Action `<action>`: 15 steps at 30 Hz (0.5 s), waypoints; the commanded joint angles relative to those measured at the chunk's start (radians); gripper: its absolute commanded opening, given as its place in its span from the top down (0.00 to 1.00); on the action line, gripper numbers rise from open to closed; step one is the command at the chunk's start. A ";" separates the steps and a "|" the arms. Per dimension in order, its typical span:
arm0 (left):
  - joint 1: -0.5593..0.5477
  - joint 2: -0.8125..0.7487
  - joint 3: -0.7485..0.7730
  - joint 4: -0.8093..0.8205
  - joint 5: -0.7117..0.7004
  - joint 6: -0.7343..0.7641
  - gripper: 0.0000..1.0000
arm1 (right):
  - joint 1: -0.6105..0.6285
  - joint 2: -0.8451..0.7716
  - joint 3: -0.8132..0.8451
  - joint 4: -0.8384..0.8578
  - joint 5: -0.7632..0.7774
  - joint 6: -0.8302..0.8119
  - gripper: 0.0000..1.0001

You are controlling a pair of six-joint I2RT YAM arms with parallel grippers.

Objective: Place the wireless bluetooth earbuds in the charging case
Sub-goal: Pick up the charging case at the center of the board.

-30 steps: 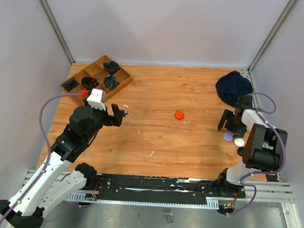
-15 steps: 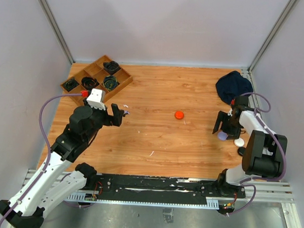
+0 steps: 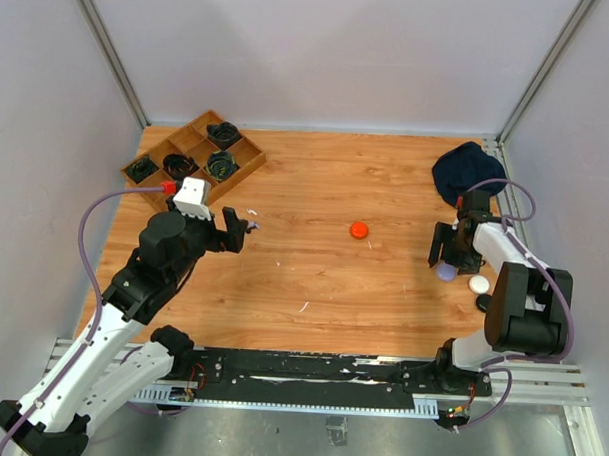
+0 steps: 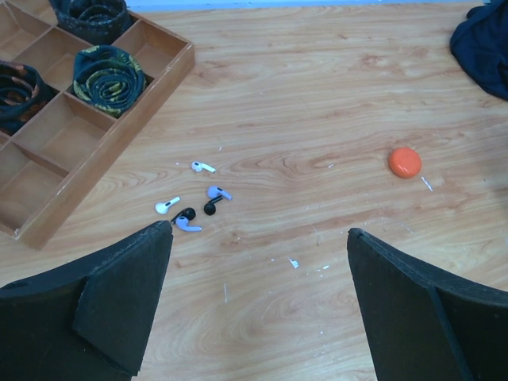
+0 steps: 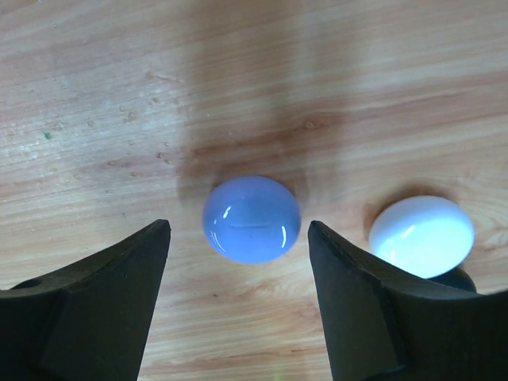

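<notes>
While the top view is giving only specks, the left wrist view is showing the earbuds (image 4: 194, 208) lying near the tray (image 4: 119, 135), before the wide-spread left gripper (image 4: 258, 232). The right gripper (image 5: 238, 226) is straddling the lavender case (image 5: 252, 219), jaws apart, not touching.

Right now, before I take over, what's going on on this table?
The right gripper hangs open over the round lavender charging case, a finger on either side, not yet touching; a white oval case lies beside it. The left gripper hovers open near the tiny loose earbuds scattered beside the wooden divided tray. A round orange case sits alone mid-table. Nothing is held.
</notes>
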 commanded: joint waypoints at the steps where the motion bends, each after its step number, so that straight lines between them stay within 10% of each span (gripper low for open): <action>1: 0.012 -0.006 -0.007 0.034 -0.012 0.001 0.03 | 0.031 0.034 -0.020 0.046 0.005 -0.029 0.29; 15: 0.016 -0.008 -0.009 0.035 -0.001 -0.001 0.03 | 0.035 0.073 -0.052 0.047 -0.038 -0.030 0.38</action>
